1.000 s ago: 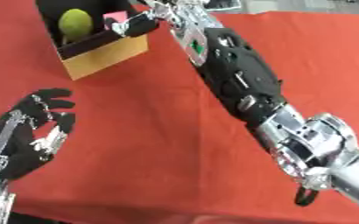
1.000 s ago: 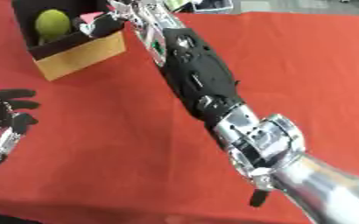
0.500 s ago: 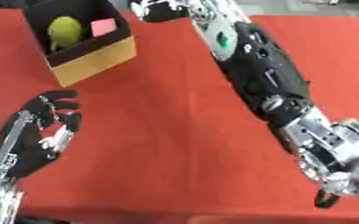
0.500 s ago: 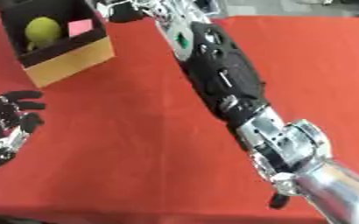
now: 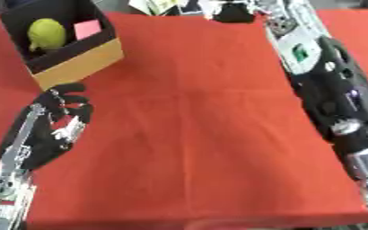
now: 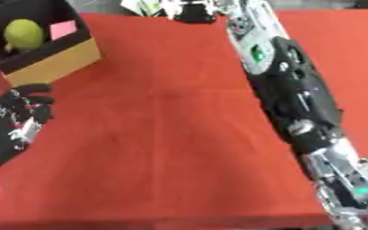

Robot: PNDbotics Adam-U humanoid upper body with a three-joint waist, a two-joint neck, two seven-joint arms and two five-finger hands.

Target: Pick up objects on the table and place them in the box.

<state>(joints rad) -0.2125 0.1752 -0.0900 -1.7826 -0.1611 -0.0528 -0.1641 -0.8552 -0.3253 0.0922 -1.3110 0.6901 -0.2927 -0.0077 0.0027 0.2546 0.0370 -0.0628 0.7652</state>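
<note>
Box (image 5: 76, 63) sits at the far left of the bench (image 5: 195, 134), which has a red cloth over it. It's tan on the outside, black inside, and turned at an angle. Inside there's a yellow-green ball (image 5: 46, 35) on the left and a small pink block (image 5: 86, 29) just beside it on the right, right by the ball.

Left hand (image 5: 52, 128) is down in the lower left, hovering just in front of the box, fingers relaxed and a bit spread, fingertips pointing up toward the box's front wall. Not holding anything.

Right arm (image 5: 328, 90) runs along the right side of the cloth and reaches way out to the far edge. The right hand (image 6: 193, 10) is up there at the top near some clutter past the cloth, but it's blurry and I honestly can't tell whether its fingers are curled or straight, or if it has hold of anything.
</note>
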